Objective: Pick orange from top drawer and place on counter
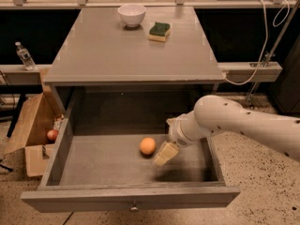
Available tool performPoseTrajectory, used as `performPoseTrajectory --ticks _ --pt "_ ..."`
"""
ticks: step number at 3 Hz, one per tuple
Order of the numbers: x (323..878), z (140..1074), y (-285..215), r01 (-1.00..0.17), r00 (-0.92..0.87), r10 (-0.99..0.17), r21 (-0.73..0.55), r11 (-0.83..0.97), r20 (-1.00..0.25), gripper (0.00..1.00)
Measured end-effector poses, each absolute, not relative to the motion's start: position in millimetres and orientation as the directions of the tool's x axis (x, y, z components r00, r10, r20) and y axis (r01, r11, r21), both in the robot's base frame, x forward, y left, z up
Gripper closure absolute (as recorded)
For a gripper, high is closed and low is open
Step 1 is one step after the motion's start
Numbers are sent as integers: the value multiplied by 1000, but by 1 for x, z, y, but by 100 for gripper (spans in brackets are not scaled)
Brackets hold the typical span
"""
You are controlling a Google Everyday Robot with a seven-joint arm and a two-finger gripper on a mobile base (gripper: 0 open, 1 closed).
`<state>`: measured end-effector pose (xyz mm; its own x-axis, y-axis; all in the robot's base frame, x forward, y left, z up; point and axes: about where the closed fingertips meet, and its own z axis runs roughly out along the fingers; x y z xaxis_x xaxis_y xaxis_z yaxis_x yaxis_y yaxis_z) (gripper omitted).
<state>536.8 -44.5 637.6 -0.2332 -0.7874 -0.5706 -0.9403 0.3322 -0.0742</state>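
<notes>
Your orange (147, 146) sits on the floor of the top drawer (131, 197), near the middle, a bit toward the front; round and smooth, so no long axis and no clear facing. The drawer is pulled out; grey wood, flat front panel, small round metal knob (134, 207). The gripper (166, 153) is inside the drawer, just right of the orange and slightly nearer the front; pale cream, blocky, angled down and to the left; it is fully open; you cannot tell whether it touches the fruit. The arm (243, 125) is white, thick and rounded; it comes in from the right over the drawer's side wall. The counter (131, 55) above is flat grey; a white bowl (131, 14) and a green-topped sponge (160, 31) sit at its far edge.
</notes>
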Motion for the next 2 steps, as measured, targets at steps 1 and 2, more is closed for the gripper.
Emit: performPoseTrajectory --ticks 1,2 --pt "539 627 -32 -945 -220 -781 -72 320 -585 0" --pt "538 625 -19 -951 -194 -773 -76 299 -604 0"
